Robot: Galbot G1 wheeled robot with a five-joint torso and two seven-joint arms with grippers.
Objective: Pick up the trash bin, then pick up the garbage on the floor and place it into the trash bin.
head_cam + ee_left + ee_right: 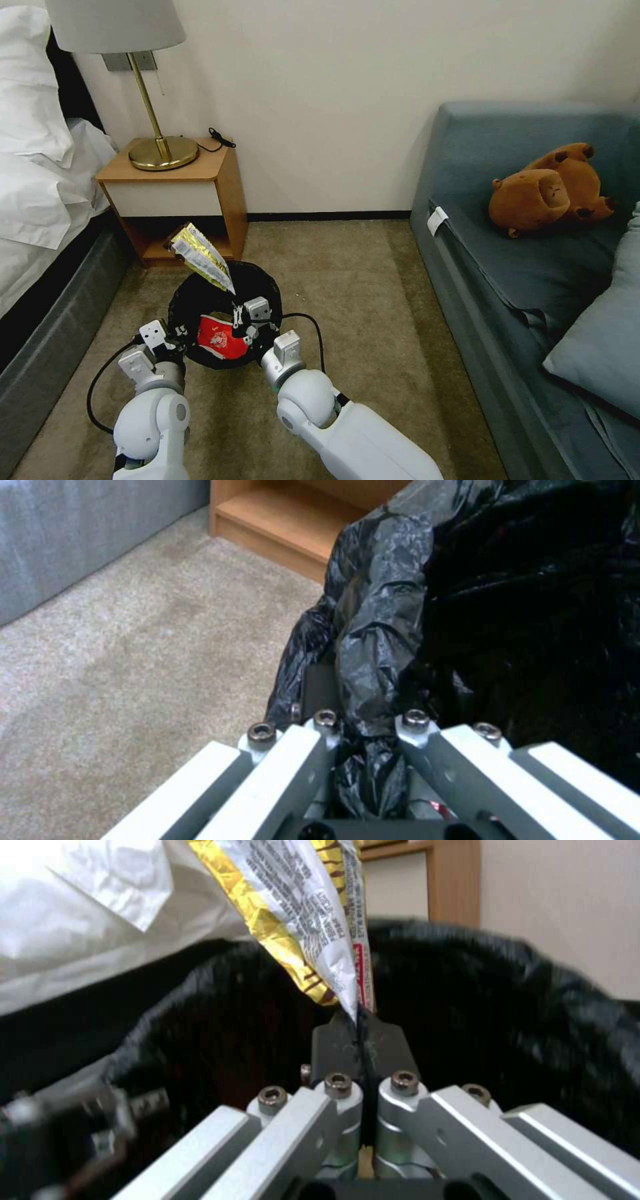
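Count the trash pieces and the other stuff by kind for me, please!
Wrappers: 2, a yellow wrapper pinched in the right gripper and a red wrapper in the bin
Bins: 1, rim gripped by the left gripper
Lamps: 1
Plush toys: 1
Total: 5

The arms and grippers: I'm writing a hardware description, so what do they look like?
Both arms have glossy white rounded shells with silver-grey wrist cuffs. A black cable loops beside the left arm. The left gripper and right gripper have pale metal linkage bars, hex-socket bolts and dark flat fingertips.
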